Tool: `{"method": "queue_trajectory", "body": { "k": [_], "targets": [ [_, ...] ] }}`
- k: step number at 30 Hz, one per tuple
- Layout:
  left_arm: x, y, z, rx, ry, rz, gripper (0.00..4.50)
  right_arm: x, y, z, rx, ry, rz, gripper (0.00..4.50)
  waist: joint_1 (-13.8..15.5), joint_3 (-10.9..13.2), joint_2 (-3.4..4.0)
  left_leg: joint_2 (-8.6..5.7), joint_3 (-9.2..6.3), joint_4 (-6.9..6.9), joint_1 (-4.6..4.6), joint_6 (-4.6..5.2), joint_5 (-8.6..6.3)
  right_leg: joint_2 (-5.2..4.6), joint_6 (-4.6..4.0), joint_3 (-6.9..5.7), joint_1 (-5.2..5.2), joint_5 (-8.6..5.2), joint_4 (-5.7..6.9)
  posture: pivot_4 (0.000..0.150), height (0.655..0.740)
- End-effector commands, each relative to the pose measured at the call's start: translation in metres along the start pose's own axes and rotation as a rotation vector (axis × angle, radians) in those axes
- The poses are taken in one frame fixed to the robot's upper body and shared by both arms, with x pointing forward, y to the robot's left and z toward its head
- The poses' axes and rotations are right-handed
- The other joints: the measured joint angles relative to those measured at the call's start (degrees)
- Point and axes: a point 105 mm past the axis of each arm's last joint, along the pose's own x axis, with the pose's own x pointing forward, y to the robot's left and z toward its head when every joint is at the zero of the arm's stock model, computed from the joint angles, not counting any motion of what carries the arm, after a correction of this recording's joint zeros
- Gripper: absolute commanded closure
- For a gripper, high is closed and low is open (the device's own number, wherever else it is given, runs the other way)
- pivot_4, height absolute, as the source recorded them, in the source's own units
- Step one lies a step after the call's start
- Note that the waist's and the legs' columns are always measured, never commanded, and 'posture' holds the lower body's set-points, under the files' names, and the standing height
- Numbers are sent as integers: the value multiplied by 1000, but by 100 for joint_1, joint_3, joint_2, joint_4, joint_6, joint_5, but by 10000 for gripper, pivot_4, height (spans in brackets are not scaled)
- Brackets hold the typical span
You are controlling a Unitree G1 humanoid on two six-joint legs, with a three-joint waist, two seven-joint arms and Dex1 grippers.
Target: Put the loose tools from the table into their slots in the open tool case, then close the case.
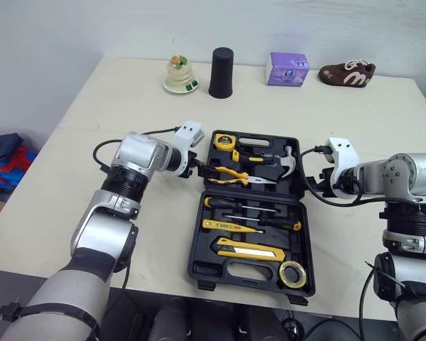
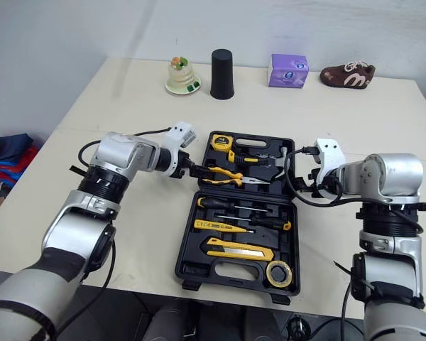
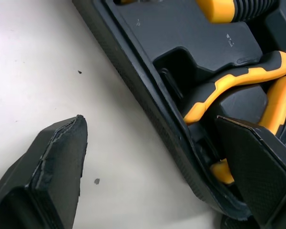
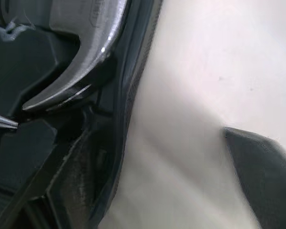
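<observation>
Closing step, I judge: black plastic tool case [image 1: 234,271] lies open at centre frame on the beige counter [image 1: 92,142], slots filled. My left tool [image 1: 196,169] and right tool [image 1: 314,179] gape empty, straddling the upper half's side rims. Next, pinch both rims and fold it shut.

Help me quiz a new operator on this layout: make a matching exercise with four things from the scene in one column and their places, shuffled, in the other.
Things
1. tape measure
2. hammer
3. tape roll
4. black cup

Places
A. near right corner of the case's near half
B. on the table, beyond the case
C. far left corner of the case's far half
D. right end of the case's far half

Pairs: 1-C, 2-D, 3-A, 4-B
</observation>
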Motion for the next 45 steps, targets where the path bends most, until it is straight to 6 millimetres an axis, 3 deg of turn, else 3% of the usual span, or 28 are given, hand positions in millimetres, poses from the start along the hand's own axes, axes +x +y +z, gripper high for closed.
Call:
{"method": "queue_trajectory", "body": {
  "k": [1, 6, 10, 14, 17, 22, 26, 29, 31, 37, 40, 45],
  "targets": [
    [-4, -3, 9, 24, -23, 0, 16977, -2, -7, 2, 57, -14, -24, 22400, 1, 0, 0, 0, 0, 1, -1, 0, 0, 0, 0, 0, 0, 0, 1, 1500, 7400],
    [-3, -10, 5, 52, -14, -46, 37996, 2, -3, 2, 97, -27, 2, 44958, -3, -1, -1, 1, -1, 5, 8, 0, 0, -1, 0, 0, 11, 0, 12, 1500, 7400],
    [-2, -12, 8, 22, -46, -47, 40351, -1, 3, 10, 120, -92, 16, 45000, -14, -1, -1, 2, -4, 9, 15, 0, 0, -3, 0, 1, 16, 0, 3, 1500, 7400],
    [-11, -11, 40, -10, -277, -43, 41359, -18, 11, 49, 25, -424, 23, 45000, -37, -1, -1, 3, -2, 10, 14, 0, 1, -4, 0, 5, 11, 0, 10, 1500, 7400],
    [-22, -6, 60, -1, -436, -4, 42642, -32, 13, 63, -52, -597, 28, 45000, -30, 0, 0, 0, 0, 10, -3, 2, 3, -7, 5, 7, -6, 3, 19, 1500, 7400],
    [-48, -4, 79, 108, -683, 73, 44941, -46, -15, 65, -312, -822, -134, 45000, 0, 0, 0, -11, 13, 9, -83, -2, 6, -1, 12, 8, -87, 7, 31, 1500, 7400],
    [-69, -2, 77, 353, -853, 189, 44983, -42, -37, 43, -635, -877, -282, 45000, 9, 0, 0, -20, 23, 2, -81, -2, 5, -1, 12, 0, -88, 6, 20, 1500, 7400],
    [-82, 6, 64, 428, -913, 275, 44983, -38, -43, 18, -903, -890, -312, 45000, 10, 1, -1, -19, 30, 10, -80, -2, 5, 0, 12, 0, -86, 7, 24, 1500, 7400],
    [-86, 2, 45, 590, -911, 313, 44983, -36, -54, -7, -1015, -855, -336, 45000, -8, 1, -1, -16, 30, 18, -78, -1, 5, -1, 12, 2, -87, 7, 23, 1500, 7400],
    [-72, -4, -8, 794, -785, 289, 44983, -33, -68, -48, -1103, -804, -345, 45000, -52, 1, -2, 0, 27, 27, -37, -5, 9, 5, 11, 10, -57, 7, 25, 1500, 7400],
    [-70, -8, -18, 818, -765, 261, 44983, -30, -68, -59, -1068, -782, -295, 45000, -80, 2, -3, 8, 16, 8, 64, -3, -1, 5, 7, 0, 55, 5, -9, 1500, 7400],
    [-79, -5, -39, 763, -745, 192, 22099, -42, -63, -74, -957, -760, -220, 22300, -100, 2, -3, 15, -6, -17, 114, 1, -15, -3, 6, -13, 129, 4, -47, 1500, 7400]
  ]
}}
